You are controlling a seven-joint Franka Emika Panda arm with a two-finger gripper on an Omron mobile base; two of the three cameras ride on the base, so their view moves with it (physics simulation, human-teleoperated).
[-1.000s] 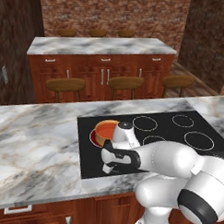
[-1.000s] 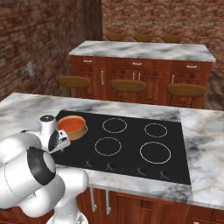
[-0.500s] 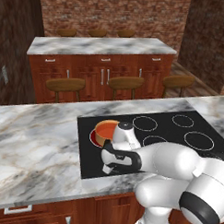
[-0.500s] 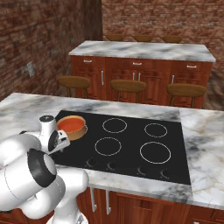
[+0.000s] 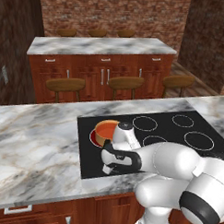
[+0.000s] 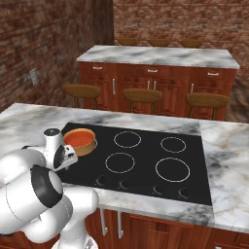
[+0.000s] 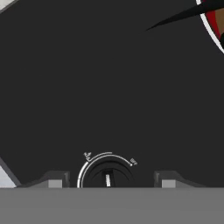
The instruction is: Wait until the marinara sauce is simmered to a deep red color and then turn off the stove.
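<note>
From my remote station I see the marinara sauce [image 6: 79, 137] in its pot on the left burner of the stove [image 6: 146, 168], whose long axis runs left to right, while the gripper [image 7: 108, 183] straddles a knob [image 7: 107, 174], jaws parted, not visibly gripping.

Stove [image 6: 146, 160] surface: bare black glass across its middle and right, open to a pass from above.
Pot [image 6: 80, 141]: stands on the left burner, the sole obstacle on the glass.
Knob [image 7: 107, 174]: sits between the fingertips [image 7: 54, 181], bare glass all around it.
Countertop [image 5: 34, 138]: bare marble left of the stove.
</note>
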